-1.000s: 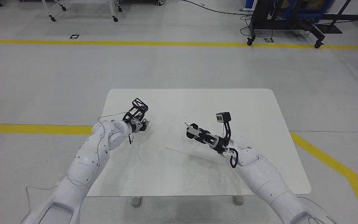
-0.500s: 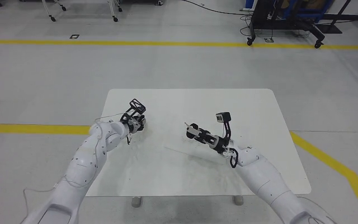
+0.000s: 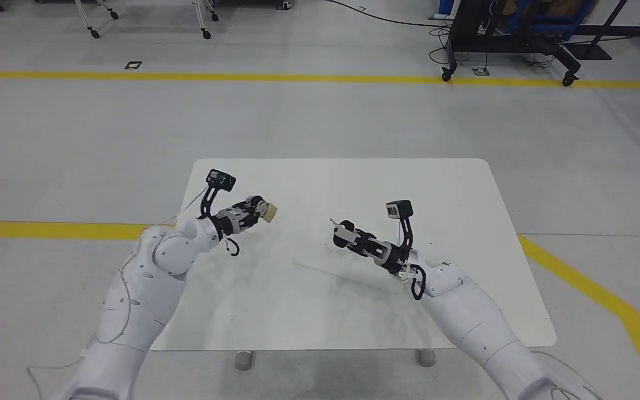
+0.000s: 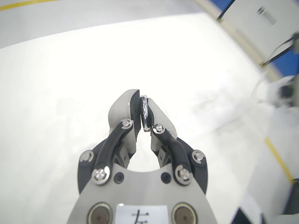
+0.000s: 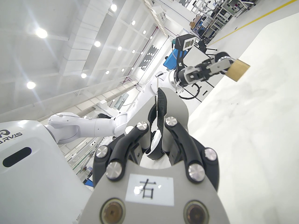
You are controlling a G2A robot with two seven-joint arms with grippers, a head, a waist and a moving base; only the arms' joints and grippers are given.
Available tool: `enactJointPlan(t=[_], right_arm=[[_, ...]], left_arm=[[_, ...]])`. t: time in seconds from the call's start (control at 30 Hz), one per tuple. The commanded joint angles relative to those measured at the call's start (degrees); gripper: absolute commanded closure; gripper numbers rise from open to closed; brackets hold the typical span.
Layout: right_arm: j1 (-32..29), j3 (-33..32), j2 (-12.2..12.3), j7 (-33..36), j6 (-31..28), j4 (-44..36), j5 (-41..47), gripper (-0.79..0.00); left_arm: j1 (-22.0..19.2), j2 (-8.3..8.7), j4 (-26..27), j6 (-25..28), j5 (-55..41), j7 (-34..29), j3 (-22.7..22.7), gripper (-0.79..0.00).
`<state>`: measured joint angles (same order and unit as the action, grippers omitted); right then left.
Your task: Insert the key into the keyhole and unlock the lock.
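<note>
My left gripper [image 3: 255, 211] is shut on the shackle of a brass padlock [image 3: 269, 211], held above the left part of the table with the lock's body pointing toward the other arm. In the left wrist view the silver shackle [image 4: 144, 114] sits clamped between the pads of that gripper [image 4: 142, 99]. The right wrist view shows the padlock [image 5: 238, 70] hanging free of the table. My right gripper [image 3: 338, 231] hovers over the table's middle, shut on a thin key [image 5: 158, 89] that sticks out edge-on beyond its fingertips. A gap separates key and lock.
The white table [image 3: 450, 200] has bare surface around both arms. A thin pale line [image 3: 322, 270] lies on it in front of the right gripper. Carts and racks stand far off on the floor behind.
The left wrist has turned and shifted slightly left, swinging the padlock out so it points at the right gripper. The right arm has stayed still.
</note>
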<state>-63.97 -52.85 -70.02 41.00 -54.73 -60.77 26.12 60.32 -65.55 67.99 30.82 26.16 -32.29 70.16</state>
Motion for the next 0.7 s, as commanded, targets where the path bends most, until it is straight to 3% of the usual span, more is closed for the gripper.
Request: enactJointPlan(t=[0.0,0.13,0.2,0.43,0.53,0.67], right_arm=[[0.0,0.0,0.0,0.0,0.0,0.0,0.0,0.0],[0.0,0.0,0.0,0.0,0.0,0.0,0.0,0.0],[0.0,0.0,0.0,0.0,0.0,0.0,0.0,0.0],[-0.2,0.2,-0.1,-0.4,0.5,-0.5,-0.1,0.0],[-0.1,2.1,-0.8,-1.9,2.7,-1.8,-1.3,0.0],[1.8,6.3,-2.9,-4.1,2.8,-0.8,-2.0,0.0]], left_arm=[[2.6,0.07,3.7,-1.6,-15.8,-4.0,1.8,0.0],[7.3,0.67,9.8,-2.4,-27.8,-9.0,4.7,0.0],[9.4,1.13,12.6,-2.7,-27.2,-8.6,6.5,0.0],[9.6,1.05,12.9,-3.2,-27.6,-8.2,6.2,0.0],[9.7,0.36,12.4,-9.2,-34.0,-6.7,4.2,0.0],[7.4,-0.8,7.2,-17.1,-46.7,-9.0,1.5,0.0]])
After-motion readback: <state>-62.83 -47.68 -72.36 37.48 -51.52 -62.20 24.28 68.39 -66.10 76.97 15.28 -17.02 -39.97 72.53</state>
